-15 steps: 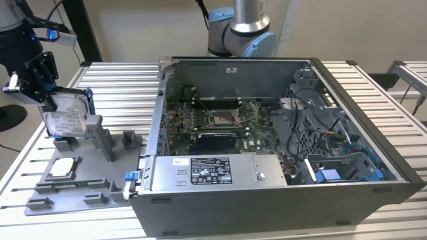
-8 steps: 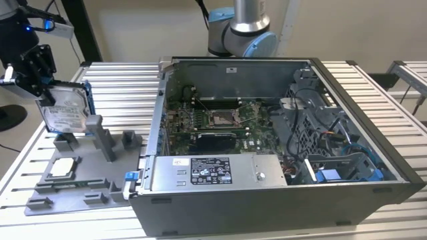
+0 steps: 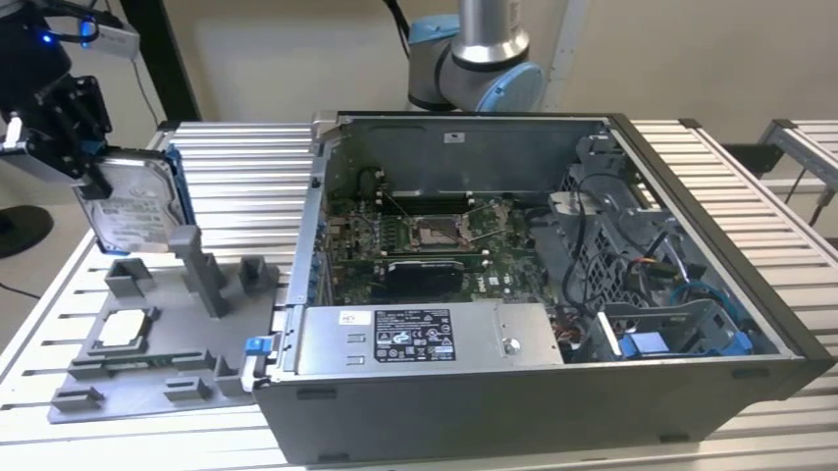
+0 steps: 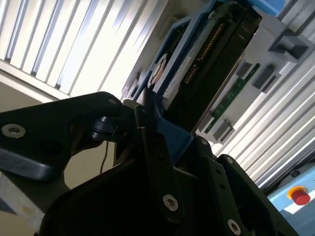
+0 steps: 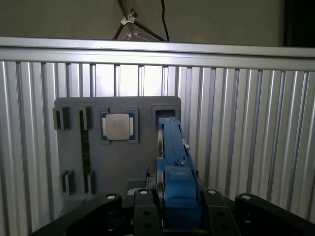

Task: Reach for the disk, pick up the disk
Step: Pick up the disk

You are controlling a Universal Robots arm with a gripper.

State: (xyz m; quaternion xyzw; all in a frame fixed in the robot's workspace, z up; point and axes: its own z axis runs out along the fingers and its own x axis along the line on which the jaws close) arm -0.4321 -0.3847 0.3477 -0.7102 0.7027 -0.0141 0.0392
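The disk (image 3: 131, 208) is held upright at the exterior view's left, silver-grey with a white label and a blue bracket round it. My gripper (image 3: 92, 179) is shut on its upper end. The disk's lower edge is in the air above the grey holder plate (image 3: 144, 378). In the first wrist view the disk (image 5: 172, 147) is edge-on, with the black fingers (image 5: 143, 211) on either side of its blue bracket. In the second wrist view the disk (image 4: 206, 64) runs away from my gripper (image 4: 165, 135), connector edge showing.
An open computer case (image 3: 550, 275) stands at the exterior view's right, beside the holder plate. On the plate lie a small square chip (image 3: 125, 329), also in the first wrist view (image 5: 118, 126), and a green memory stick (image 5: 85, 147). The arm's base (image 3: 472, 59) rises behind the case. The table (image 3: 235, 177) is ribbed aluminium.
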